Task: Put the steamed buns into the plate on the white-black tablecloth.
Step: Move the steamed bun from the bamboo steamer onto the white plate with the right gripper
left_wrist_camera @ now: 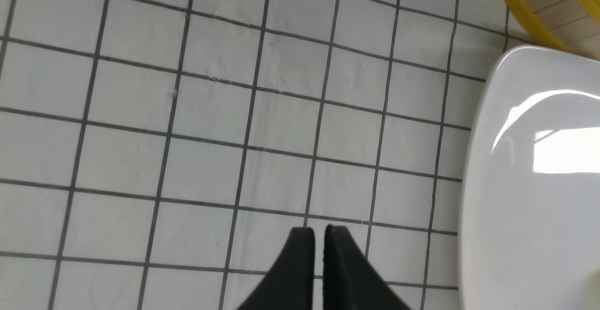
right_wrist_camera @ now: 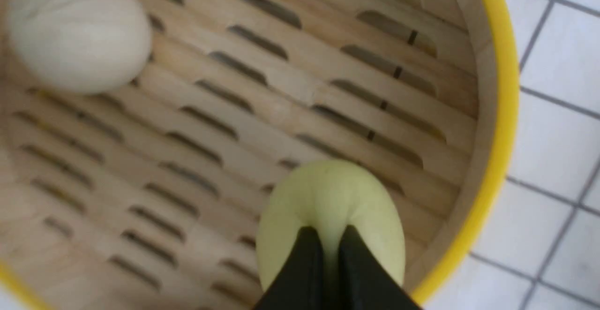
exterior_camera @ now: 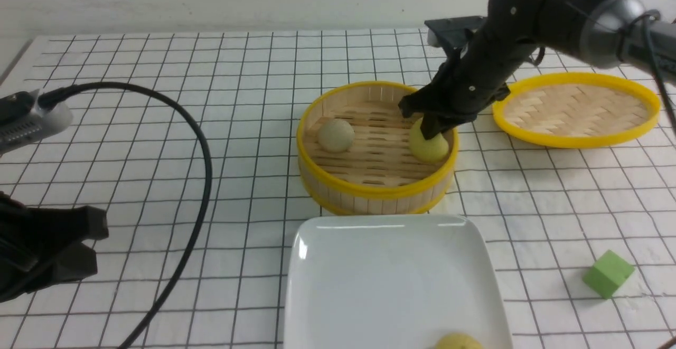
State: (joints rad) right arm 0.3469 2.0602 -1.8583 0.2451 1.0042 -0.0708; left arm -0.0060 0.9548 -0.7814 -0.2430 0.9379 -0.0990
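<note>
Nearest me, the glossy plate [exterior_camera: 391, 285] bears one yellow bun [exterior_camera: 458, 341]. My right fingers [right_wrist_camera: 300, 263], angled down into the slatted bamboo steamer [exterior_camera: 369, 204], pinch a soft yellow dome [right_wrist_camera: 375, 216]; my left fingers [left_wrist_camera: 300, 263] hang barely parted, holding nothing.

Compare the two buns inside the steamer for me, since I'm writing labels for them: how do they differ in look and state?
The yellow bun is pale yellow-green, while the beige bun is off-white.
The yellow bun is pinched by the right gripper; the beige bun is untouched.
The yellow bun sits at the steamer's right side, the beige bun at its left.
Both are small, rounded and inside the steamer.
</note>
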